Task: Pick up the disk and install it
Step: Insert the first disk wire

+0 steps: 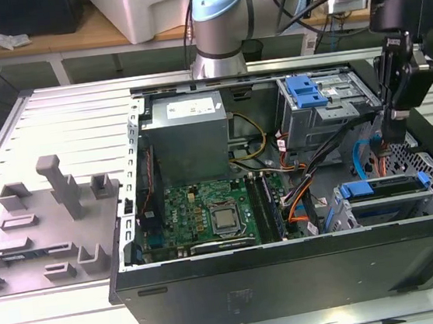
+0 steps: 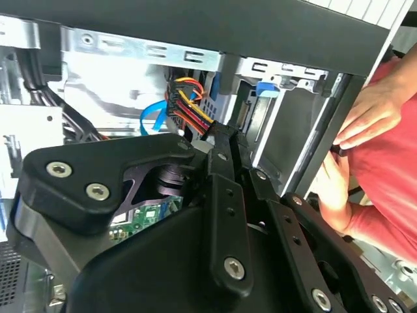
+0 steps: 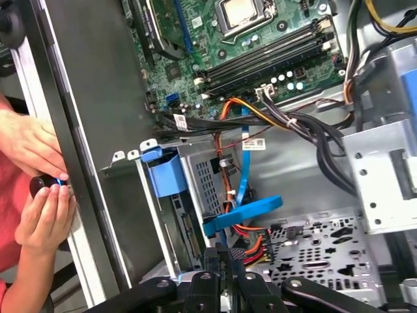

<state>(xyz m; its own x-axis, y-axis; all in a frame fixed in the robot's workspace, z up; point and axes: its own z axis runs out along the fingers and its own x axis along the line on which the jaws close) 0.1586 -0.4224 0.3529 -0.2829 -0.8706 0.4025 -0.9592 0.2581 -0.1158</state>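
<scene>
The disk point(image 1: 387, 186) shows as a thin dark slab with blue rail ends. It lies in the lower metal drive bay point(image 1: 386, 207) at the exterior view's right end of the open computer case. In the first wrist view a blue rail end point(image 3: 166, 173) sticks out of that bay. My gripper point(image 1: 392, 139) hangs over the case just above and behind the bay, apart from the disk. Its black fingers point(image 2: 220, 134) are nearly closed with what looks like a cable connector between them, and they also show in the first wrist view point(image 3: 225, 257).
A person's hands point(image 3: 36, 182) hold a small black part against the case's outer wall point(image 3: 91, 150); both hands show in the second wrist view. Inside lie the motherboard point(image 1: 207, 214), power supply point(image 1: 186, 134), upper bay with blue latch point(image 1: 306, 91) and cables point(image 3: 244, 195). A grey fixture point(image 1: 51, 220) stands left.
</scene>
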